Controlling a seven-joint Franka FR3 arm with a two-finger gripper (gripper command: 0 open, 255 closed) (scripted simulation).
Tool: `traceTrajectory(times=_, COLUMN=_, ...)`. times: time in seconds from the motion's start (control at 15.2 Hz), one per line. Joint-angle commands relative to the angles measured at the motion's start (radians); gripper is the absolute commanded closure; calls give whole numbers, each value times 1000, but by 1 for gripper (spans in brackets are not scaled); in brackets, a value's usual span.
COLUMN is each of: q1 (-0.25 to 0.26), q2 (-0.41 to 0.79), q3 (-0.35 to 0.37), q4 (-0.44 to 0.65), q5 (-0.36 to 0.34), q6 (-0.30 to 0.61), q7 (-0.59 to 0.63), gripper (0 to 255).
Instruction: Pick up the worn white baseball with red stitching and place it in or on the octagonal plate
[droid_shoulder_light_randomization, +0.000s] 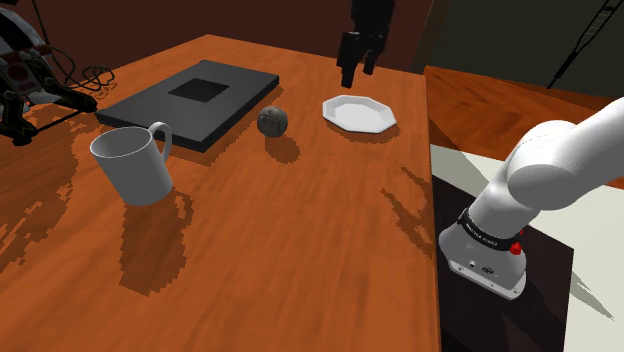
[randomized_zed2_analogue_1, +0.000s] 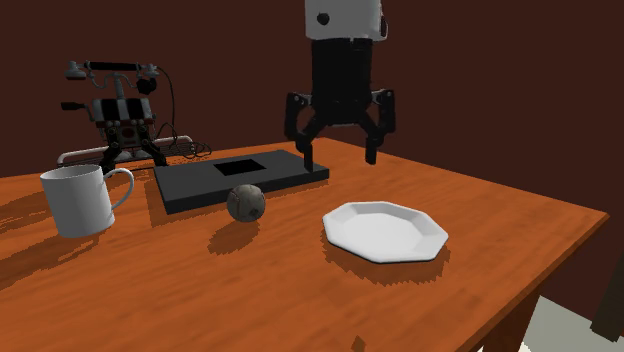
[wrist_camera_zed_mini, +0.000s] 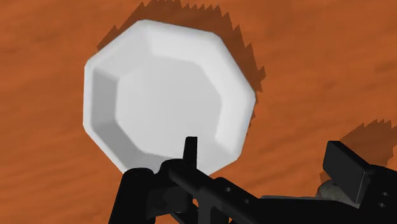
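Hanging open, the black two-finger gripper (randomized_zed2_analogue_1: 340, 160) should pinch the probably light, roll-prone dull-grey ball (randomized_zed2_analogue_1: 246, 203) across its middle.

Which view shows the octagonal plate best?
The wrist view: it looks almost straight down on the white plate, so its eight-sided rim and flat centre read plainly. The shoulder view shows the plate obliquely, far across the table; the second exterior view shows it whole but foreshortened.

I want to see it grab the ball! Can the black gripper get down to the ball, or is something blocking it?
Probably yes. The gripper hangs open above the table, and the grey ball sits between the dark slab and the white plate, with nothing over it.
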Motion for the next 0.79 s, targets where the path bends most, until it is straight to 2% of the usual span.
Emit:
traceTrajectory(times=0.0, q1=2, q2=68, q3=49, q4=50, q5=-16, q6=11, q7=53, gripper=0)
traceTrajectory(times=0.33, q1=1, q2=265, q3=164, q4=199, q5=-98, q6=27, q7=189, gripper=0)
traceTrajectory(times=0.73, q1=37, q2=545, q3=272, q4=428, q5=-266, q6=-10, q7=371, gripper=0)
